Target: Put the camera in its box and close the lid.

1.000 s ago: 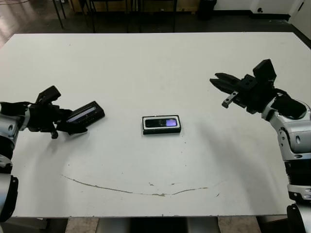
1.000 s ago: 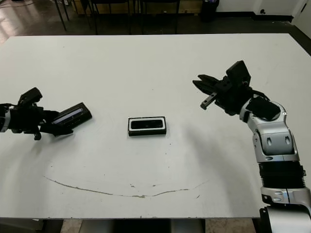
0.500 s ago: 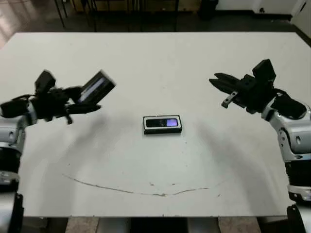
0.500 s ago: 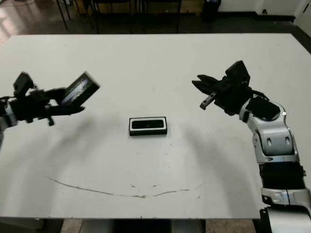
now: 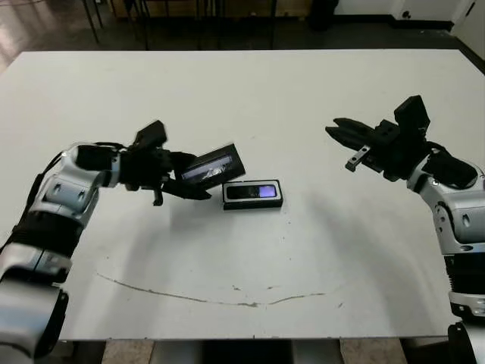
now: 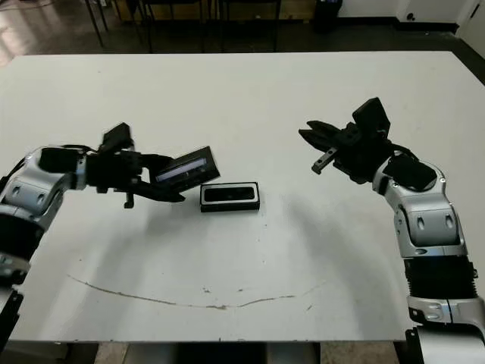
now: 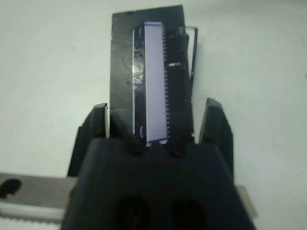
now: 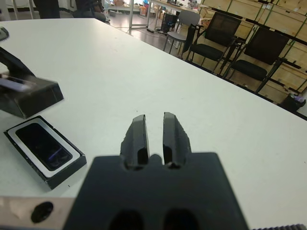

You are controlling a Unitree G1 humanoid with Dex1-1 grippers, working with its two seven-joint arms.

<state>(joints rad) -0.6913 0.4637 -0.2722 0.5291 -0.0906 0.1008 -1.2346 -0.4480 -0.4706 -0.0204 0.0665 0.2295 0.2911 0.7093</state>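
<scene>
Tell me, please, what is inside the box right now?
The camera lies inside the box, its bluish patch facing up. The box floor beneath it is covered.

Pretty plain setup: a big white table (image 5: pixel 250 98) with a thin, dirty curved scuff (image 5: pixel 212 298) near its 6 o'clock edge. Beyond the 12 o'clock edge there's dark, shiny floor (image 5: pixel 45 26) and some thin chair or table legs (image 5: pixel 144 23). The right wrist view catches black office chairs (image 8: pixel 220 38) and wooden drawer cabinets (image 8: pixel 278 57) behind them.
</scene>
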